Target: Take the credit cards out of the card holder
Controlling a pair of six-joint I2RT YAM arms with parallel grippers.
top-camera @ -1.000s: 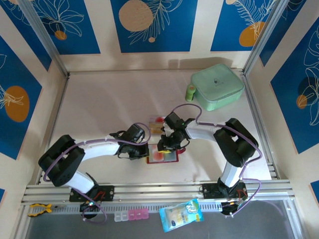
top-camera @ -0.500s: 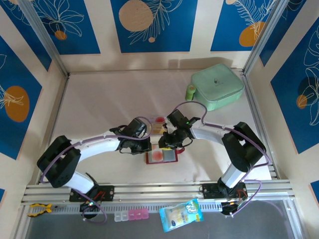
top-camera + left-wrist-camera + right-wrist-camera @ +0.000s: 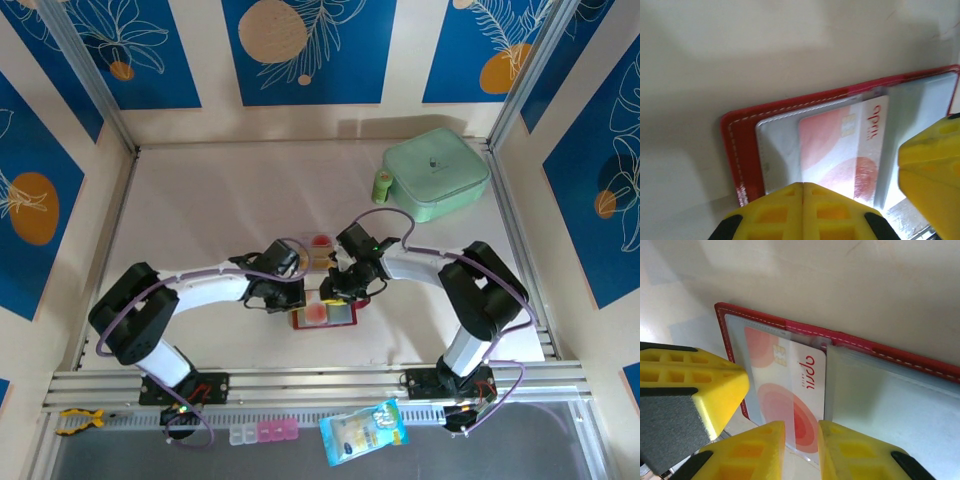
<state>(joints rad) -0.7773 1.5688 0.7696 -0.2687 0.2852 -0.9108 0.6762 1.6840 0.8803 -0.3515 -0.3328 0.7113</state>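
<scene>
**Extraction step.** The left gripper (image 3: 802, 212), fingers pressed together, appears to pin the open, flat red rectangular card holder (image 3: 742, 150) beneath its tips. The right gripper (image 3: 802, 450), jaws narrowly parted, sits over the near end of the whitish, pink-marked credit card (image 3: 790, 390), which is lodged in a clear pocket just ahead. The next move likely calls for drawing that card out towards the right gripper.

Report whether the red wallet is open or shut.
Open: the flat red rectangular wallet lies spread, its greyish clear pockets facing up, with the whitish card with red-pink circles visible inside one.
</scene>
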